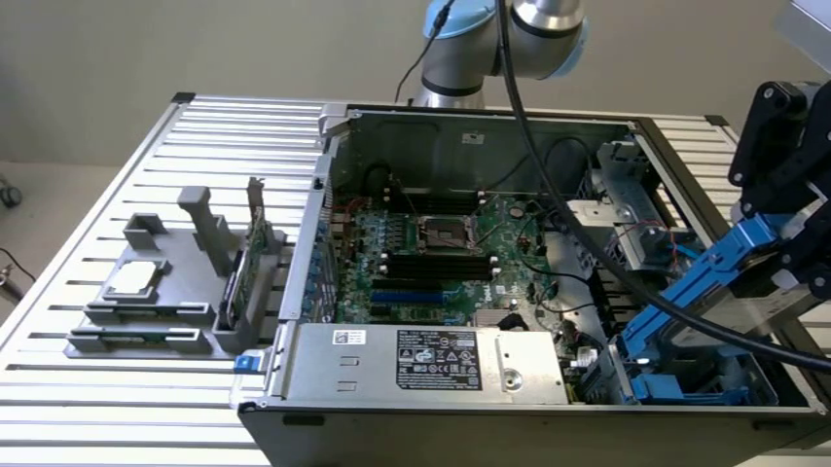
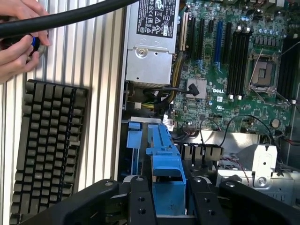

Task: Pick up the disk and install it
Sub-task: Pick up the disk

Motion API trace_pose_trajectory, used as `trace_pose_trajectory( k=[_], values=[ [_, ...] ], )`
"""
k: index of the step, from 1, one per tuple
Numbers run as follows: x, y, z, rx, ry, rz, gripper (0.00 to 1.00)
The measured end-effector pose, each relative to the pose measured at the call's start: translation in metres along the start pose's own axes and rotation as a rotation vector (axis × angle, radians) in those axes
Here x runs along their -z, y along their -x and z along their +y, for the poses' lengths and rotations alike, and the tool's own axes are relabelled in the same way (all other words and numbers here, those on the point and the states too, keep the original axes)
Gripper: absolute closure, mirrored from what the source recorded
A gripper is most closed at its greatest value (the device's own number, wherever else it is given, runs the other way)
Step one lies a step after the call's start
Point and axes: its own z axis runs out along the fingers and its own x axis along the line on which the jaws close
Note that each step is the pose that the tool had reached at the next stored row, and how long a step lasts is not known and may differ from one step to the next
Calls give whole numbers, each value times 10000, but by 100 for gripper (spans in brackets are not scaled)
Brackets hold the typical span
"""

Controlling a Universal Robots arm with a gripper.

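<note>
The disk, a grey metal drive in bright blue carrier rails, hangs tilted over the right end of the open computer case. My gripper is shut on its upper end. In the wrist view the blue carrier sits between my two black fingers, with the gripper closed on it. Just under the disk's lower end lies the drive bay with blue plastic parts, in the case's front right corner in the exterior view.
A grey power supply box fills the case's front. The green motherboard lies behind it. On the slatted table stands a grey fixture holding a small chip. A black keyboard and a person's hands are near the case. A black cable hangs across.
</note>
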Motion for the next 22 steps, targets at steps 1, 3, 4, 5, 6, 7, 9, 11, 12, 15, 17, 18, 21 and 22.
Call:
trace_pose_trajectory(
  k=[1,3,4,5,6,7,9,11,12,15,17,18,21,22],
  values=[
    [0,-1,0,0,3,28,67],
    [0,-2,0,-1,7,96,67],
    [-3,-2,0,-2,4,123,67],
    [-9,-3,0,-1,-4,128,67],
    [-15,-4,1,-1,-19,131,67],
    [-24,-5,1,1,-43,136,67],
    [-50,-7,2,5,-100,142,67],
    [-76,-8,9,7,-121,147,67],
    [-84,-9,13,8,-123,148,67],
    [-93,-9,21,8,-124,148,67],
    [-100,-9,22,-6,-130,150,67],
    [-103,-10,23,-21,-134,151,67],
    [-115,-11,22,-76,-144,153,67],
    [-119,-11,22,-95,-149,154,67]
  ],
)
